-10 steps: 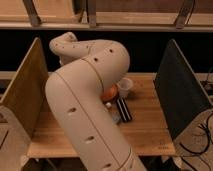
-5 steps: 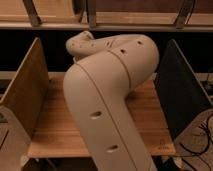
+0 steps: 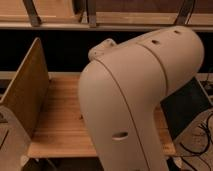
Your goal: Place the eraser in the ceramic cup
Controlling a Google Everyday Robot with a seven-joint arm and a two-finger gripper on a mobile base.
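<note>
My own cream-coloured arm (image 3: 135,100) fills the middle and right of the camera view and blocks most of the wooden table (image 3: 60,125). The eraser and the ceramic cup are hidden behind the arm. The gripper is not in view; it lies somewhere beyond the arm's bulk.
A wooden side panel (image 3: 25,95) stands upright along the table's left edge. A dark panel (image 3: 187,107) stands at the right edge, partly behind the arm. A shelf rail (image 3: 60,25) runs across the back. Cables (image 3: 202,137) lie on the floor at the right.
The arm has swung further up and toward the right, covering more of the view. The cup, bowl and eraser seen a second ago are now hidden.
</note>
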